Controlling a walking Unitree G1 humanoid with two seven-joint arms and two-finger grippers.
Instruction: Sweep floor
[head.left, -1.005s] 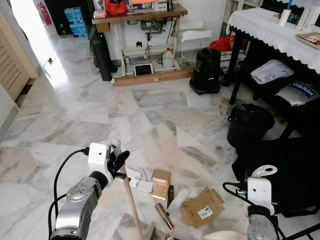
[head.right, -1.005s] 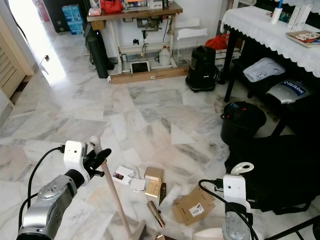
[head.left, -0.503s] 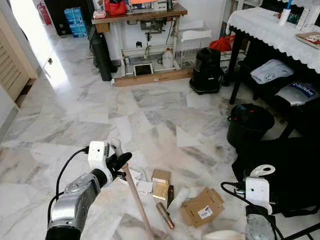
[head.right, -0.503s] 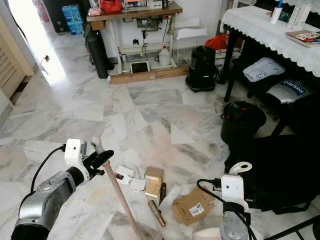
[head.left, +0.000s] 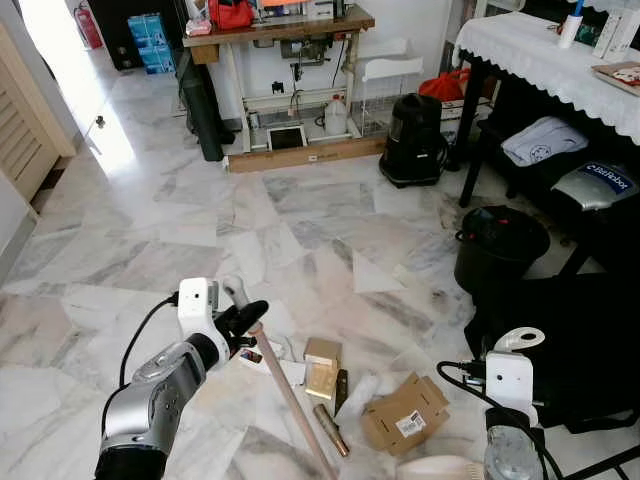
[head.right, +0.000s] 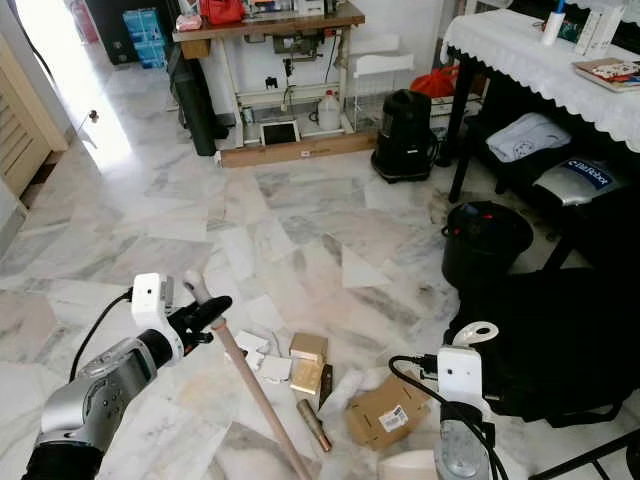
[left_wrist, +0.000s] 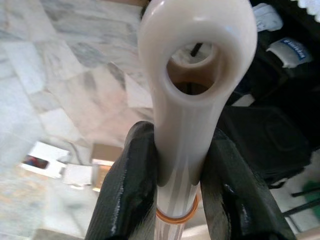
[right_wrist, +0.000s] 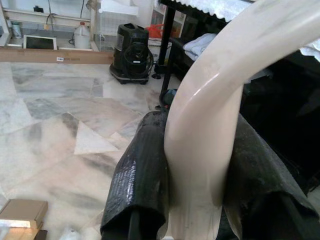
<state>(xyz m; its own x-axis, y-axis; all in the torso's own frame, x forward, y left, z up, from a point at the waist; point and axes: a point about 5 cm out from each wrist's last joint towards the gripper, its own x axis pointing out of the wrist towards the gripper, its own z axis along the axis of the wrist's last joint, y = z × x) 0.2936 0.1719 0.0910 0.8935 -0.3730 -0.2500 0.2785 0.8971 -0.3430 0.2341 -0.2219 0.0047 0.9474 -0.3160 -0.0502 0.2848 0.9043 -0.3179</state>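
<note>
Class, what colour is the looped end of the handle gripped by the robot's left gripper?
Cream, or off-white; the looped end shows best in the left wrist view.

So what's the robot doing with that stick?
It is sweeping up. The left gripper is shut on the broom handle, which slants down toward the litter on the marble floor: a flattened cardboard box, small boxes and a brown tube. The right gripper is shut on a cream dustpan handle, held low beside the litter.
</note>
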